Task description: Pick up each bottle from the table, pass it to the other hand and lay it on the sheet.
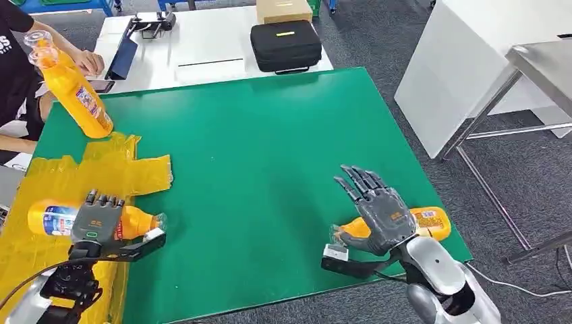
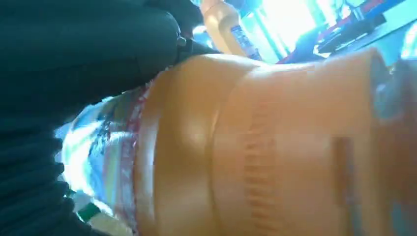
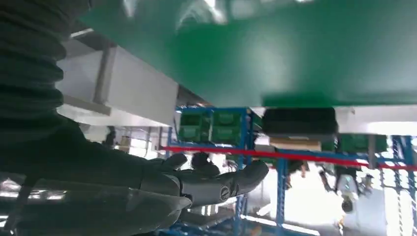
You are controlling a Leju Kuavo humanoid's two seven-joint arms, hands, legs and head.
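Bottle [image 1: 50, 217] sits gripped in the left hand [image 1: 96, 219] over the sheet [image 1: 74, 175] for laying down, while the right hand [image 1: 378, 206], fingers spread and empty, hovers over another bottle [image 1: 425, 221] on the worktop [image 1: 270, 148].

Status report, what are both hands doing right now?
Left hand holds a bottle over the yellow sheet. Right hand open above another bottle. Nothing blocking.

Grey carpet floor [image 1: 378, 40]; white table [image 1: 202, 47] — steel bench [image 1: 539, 64].
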